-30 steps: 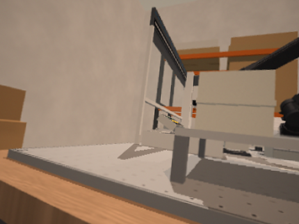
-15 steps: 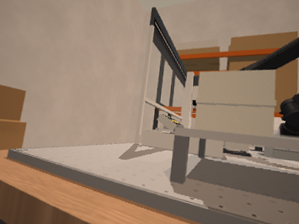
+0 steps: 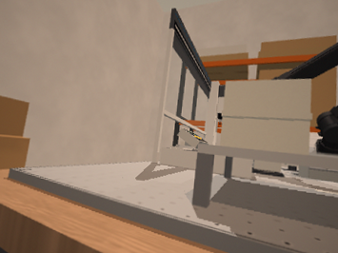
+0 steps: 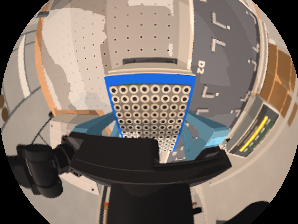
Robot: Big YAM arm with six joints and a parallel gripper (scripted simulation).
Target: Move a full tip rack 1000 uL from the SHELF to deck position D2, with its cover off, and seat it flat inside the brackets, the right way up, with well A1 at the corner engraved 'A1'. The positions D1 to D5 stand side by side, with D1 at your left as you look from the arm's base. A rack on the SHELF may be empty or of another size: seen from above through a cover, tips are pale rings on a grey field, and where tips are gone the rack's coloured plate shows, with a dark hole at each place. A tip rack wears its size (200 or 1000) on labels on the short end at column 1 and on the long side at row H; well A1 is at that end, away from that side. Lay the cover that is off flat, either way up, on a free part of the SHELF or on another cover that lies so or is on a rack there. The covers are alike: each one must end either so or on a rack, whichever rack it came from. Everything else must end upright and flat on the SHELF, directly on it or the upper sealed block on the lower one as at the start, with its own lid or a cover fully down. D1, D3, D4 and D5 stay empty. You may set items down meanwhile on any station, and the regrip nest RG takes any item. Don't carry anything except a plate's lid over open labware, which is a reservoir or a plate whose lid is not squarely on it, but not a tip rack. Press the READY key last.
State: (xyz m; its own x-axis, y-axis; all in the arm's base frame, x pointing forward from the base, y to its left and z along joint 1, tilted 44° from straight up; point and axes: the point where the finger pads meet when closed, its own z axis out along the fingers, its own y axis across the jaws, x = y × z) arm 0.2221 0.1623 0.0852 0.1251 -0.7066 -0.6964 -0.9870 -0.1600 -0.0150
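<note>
In the wrist view my gripper [image 4: 150, 111] is shut on a blue tip rack [image 4: 150, 99]. Its top is a grey field full of pale rings, framed by a blue rim, and it stretches away from the fingers. The lighter blue parts at both sides are the fingers. I cannot tell whether a cover is on it. The dark deck [image 4: 222, 36] with white bracket marks lies at the upper right, beyond the rack. In the exterior view only the black arm [image 3: 335, 127] shows at the right edge; the gripper and the rack are hidden there.
In the exterior view the shelf [image 3: 275, 155] stands on grey legs and bears two stacked beige blocks [image 3: 266, 114]. A tall frame [image 3: 190, 44] stands behind it. The perforated base plate [image 3: 120, 182] rests on a wooden table [image 3: 45, 224]. A panel with a yellow strip [image 4: 257, 132] is at the wrist view's right.
</note>
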